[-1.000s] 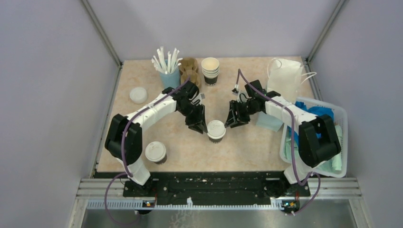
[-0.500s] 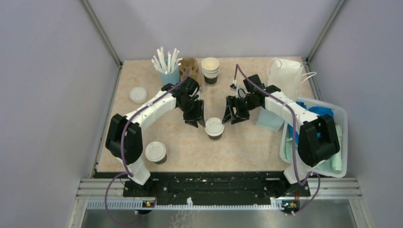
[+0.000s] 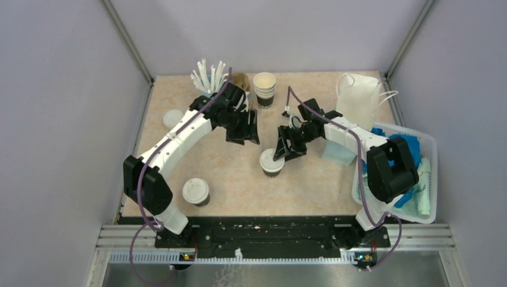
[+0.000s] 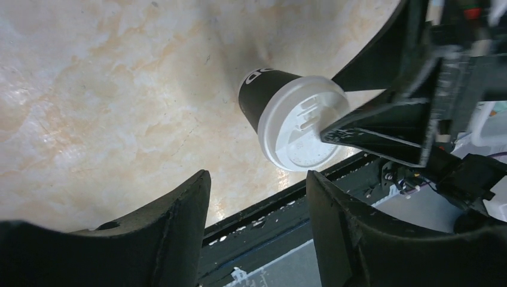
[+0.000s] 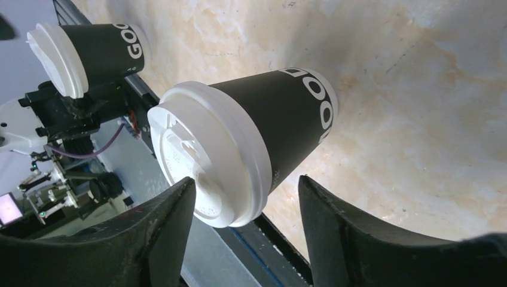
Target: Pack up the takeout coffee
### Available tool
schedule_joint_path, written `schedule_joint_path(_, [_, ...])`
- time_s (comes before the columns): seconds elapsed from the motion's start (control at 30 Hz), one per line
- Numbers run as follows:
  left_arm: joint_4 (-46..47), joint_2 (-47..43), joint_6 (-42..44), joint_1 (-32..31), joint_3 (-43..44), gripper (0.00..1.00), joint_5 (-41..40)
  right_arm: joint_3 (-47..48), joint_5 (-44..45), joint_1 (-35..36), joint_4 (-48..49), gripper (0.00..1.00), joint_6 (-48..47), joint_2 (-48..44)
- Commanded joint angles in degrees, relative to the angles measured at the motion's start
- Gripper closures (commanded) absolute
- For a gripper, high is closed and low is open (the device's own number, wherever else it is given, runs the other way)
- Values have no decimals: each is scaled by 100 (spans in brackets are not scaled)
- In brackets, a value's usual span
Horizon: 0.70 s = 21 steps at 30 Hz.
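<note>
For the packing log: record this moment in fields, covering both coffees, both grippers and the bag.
middle coffee cup: upright, lidded, between the two arms
near coffee cup: upright, lidded, at the near left
left gripper: open, empty, clear of both cups
right gripper: open, close beside the middle coffee cup, not gripping it
white paper bag: standing at the far right, both cups outside it
packing: not yet done
</note>
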Motion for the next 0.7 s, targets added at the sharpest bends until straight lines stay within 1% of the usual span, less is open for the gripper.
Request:
schedule_joint_path(0.0, [15, -601, 67, 13, 392, 33, -284, -55, 60, 206, 390, 41, 136, 100])
schedule_joint_path(0.17, [85, -1394, -91, 15, 611, 34, -805, -35, 109, 527, 727, 43, 379, 144])
schedule_joint_path(0.27, [201, -1950, -110, 41, 672, 32, -1145, -90, 158, 737, 1068, 44, 716, 223])
schedule_joint_path(0.37, [54, -2240, 16, 42, 988, 31, -1307, -12, 296, 1064, 1303, 44, 999, 333])
schedule_joint_path(0.57, [-176, -2661, 368, 42, 1360, 29, -1219, 359, 640, 1978, 1522, 44, 1523, 769])
schedule_joint_path(0.67, [-528, -2706, 479, 43, 1626, 29, -1047, 588, 856, 2443, 1496, 44, 1794, 975])
